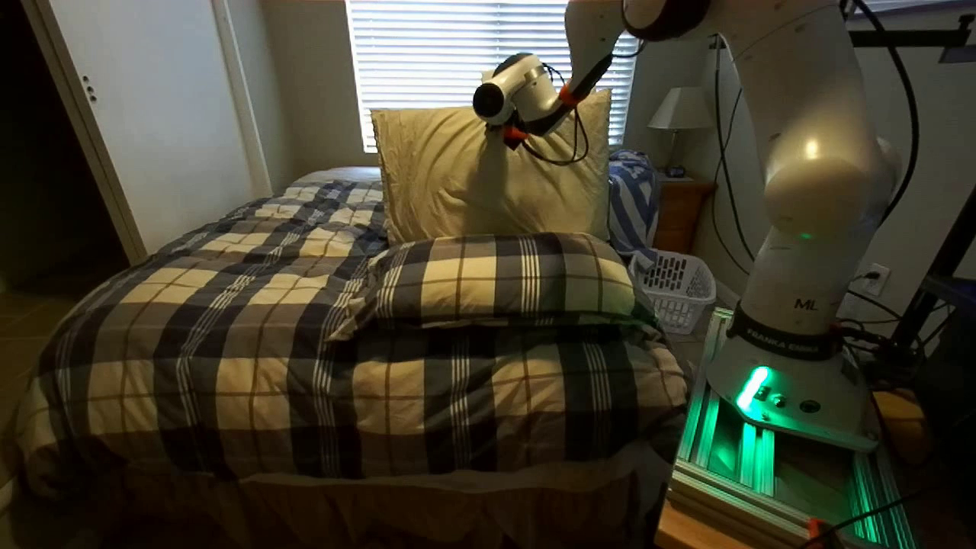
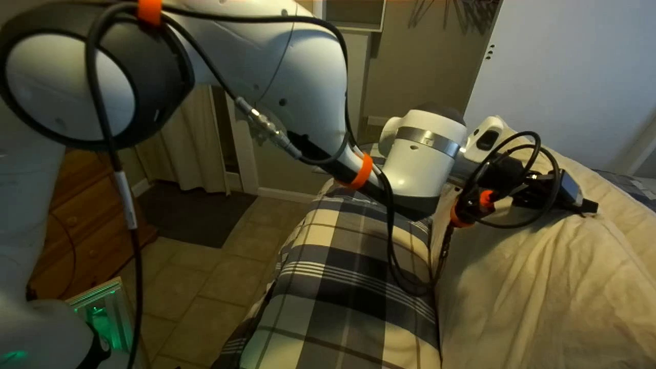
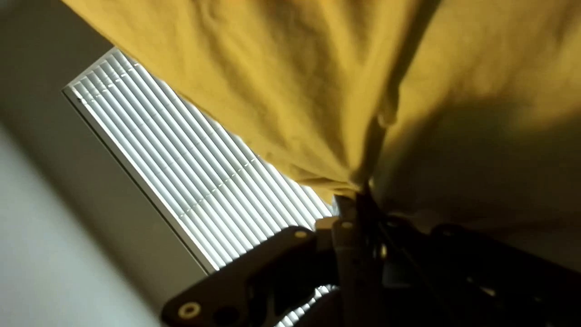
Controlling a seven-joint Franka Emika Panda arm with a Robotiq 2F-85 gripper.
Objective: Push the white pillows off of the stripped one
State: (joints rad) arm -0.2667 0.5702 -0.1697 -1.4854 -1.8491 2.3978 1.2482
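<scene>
"Pinching cloth, is that gripper (image 3: 356, 200)?"

"Yes. Its jaws are together on a gathered fold of the white pillow (image 1: 442, 168), close to the upper edge. In the wrist view the creases all run in to that one spot."

"So where is the white pillow, exactly?"

"Up on edge, on the far side of the plaid pillow (image 1: 496, 278), its broad face toward the near side. In an exterior view the plaid one hides its lower edge, so I cannot tell whether they touch there."

"And the plaid one?"

"Lying flat on the plaid bedspread (image 1: 252, 320), right of the middle, with a strip of bedspread showing along its near side. More bedspread spreads away to its left."

"Which way does the arm (image 1: 808, 191) reach in?"

"From the right. Its base (image 1: 808, 381), with a green light (image 1: 753, 387) glowing on it, stands beside the bedspread; the rest leans over to the left, and the wrist (image 1: 522, 91) hangs close in front of the white pillow, a shadow falling on the cloth just below."

"Anything else about?"

"A white basket (image 1: 679, 314) just right of the bedspread, and at the far right a lamp (image 1: 681, 110) on a wooden nightstand (image 1: 679, 217). Blue-and-white cloth (image 1: 631, 202) shows just right of the white pillow. Beyond the pillow hang bright window blinds (image 1: 427, 65)."
</scene>
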